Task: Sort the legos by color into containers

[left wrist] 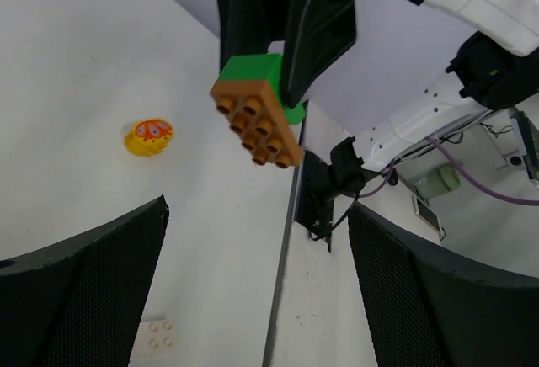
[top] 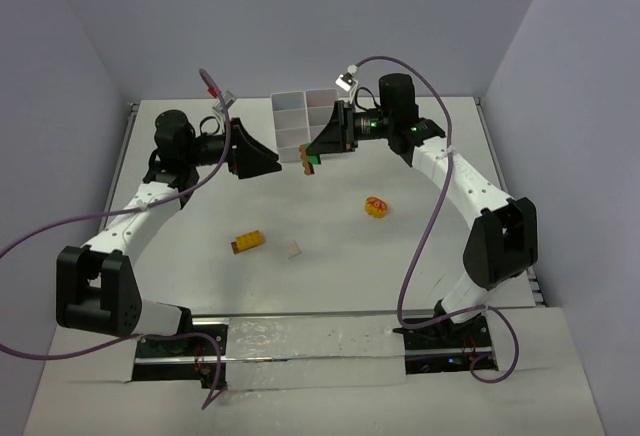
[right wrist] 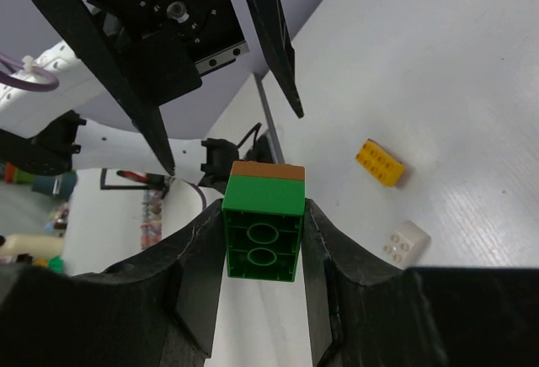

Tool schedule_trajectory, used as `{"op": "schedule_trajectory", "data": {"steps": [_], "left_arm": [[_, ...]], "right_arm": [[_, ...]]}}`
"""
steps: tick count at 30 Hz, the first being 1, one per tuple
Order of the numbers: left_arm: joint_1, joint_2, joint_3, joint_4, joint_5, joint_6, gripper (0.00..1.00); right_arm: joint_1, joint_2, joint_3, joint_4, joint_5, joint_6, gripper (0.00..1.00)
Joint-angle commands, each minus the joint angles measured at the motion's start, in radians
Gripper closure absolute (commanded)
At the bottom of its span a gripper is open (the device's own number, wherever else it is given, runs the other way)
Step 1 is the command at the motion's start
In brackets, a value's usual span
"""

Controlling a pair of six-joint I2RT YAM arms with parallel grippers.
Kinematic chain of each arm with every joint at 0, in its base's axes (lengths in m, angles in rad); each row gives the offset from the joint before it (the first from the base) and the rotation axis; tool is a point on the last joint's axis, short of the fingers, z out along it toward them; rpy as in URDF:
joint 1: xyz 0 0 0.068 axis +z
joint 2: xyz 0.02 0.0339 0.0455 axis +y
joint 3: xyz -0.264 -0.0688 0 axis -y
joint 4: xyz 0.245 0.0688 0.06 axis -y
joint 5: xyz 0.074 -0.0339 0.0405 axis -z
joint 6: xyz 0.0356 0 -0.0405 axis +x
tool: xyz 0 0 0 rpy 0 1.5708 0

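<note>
My right gripper (right wrist: 264, 213) is shut on a green lego (right wrist: 264, 232) that has a brown piece (right wrist: 268, 170) stuck to its far end. In the top view this stack (top: 310, 159) hangs above the table just in front of the white containers tray (top: 290, 106), with the right gripper (top: 320, 144) to its right. My left gripper (top: 265, 161) faces it from the left, open and holding nothing. The left wrist view shows the green and brown stack (left wrist: 257, 106) ahead of and above the open left gripper (left wrist: 261, 300). A yellow lego (top: 247, 242), a white lego (top: 295, 249) and a round orange-yellow piece (top: 376, 206) lie on the table.
The table's raised edges (top: 130, 146) run along the left and right sides. The two arm bases (top: 180, 341) sit at the near edge. The tray's compartments are partly hidden behind the right gripper.
</note>
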Motion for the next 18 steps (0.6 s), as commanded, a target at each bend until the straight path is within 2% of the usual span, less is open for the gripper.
{"op": "schedule_trajectory", "data": {"steps": [1, 5, 10, 18], "left_arm": [[-0.032, -0.019, -0.019, 0.344, 0.055, -0.228, 0.06], [-0.066, 0.006, 0.014, 0.241, 0.014, -0.171, 0.07], [-0.095, 0.027, 0.067, 0.131, -0.012, -0.092, 0.08], [-0.101, 0.04, 0.077, 0.112, -0.027, -0.086, 0.14]], "right_arm": [[0.013, -0.029, -0.018, 0.164, -0.074, 0.102, 1.0], [0.026, -0.043, -0.045, 0.214, -0.083, 0.136, 1.0], [0.044, -0.048, -0.043, 0.192, -0.077, 0.113, 1.0], [0.056, -0.053, -0.048, 0.191, -0.089, 0.094, 1.0]]}}
